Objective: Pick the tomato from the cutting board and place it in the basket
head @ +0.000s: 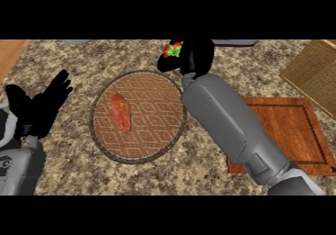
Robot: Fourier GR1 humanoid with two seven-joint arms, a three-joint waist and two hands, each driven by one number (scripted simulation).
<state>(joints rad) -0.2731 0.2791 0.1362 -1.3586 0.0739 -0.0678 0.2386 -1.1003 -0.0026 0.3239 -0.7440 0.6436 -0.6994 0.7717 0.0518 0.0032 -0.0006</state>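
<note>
Reaching across the counter [75, 170], the right hand [191, 57] hangs above the far edge with its fingers curled round the tomato [173, 49]. Only a sliver of red skin and the green stalk show past the dark fingers, so how much of the fruit sits inside the grip is hard to judge. The tomato is off the cutting board [286, 133], which lies bare at the right, partly under the grey forearm. It is up beyond the round woven basket [139, 117], just past its far rim and not yet over the middle.

One tomato, one board, one basket. One long reddish thing [120, 113] already lies inside the basket, left of centre. One tan woven mat or box [316, 73] sits at the upper right. Two hands: the left hand [38, 108] rests at the left edge, fingers spread and upright, holding nothing.

As for handling, a tomato is probably light, smooth and a bit slippery, with soft flesh that bruises if squeezed. Best held round its widest part, fingers and thumb on opposite sides, stalk left alone. Setting it down gently matters; being round, it will likely roll until it meets the rim.
</note>
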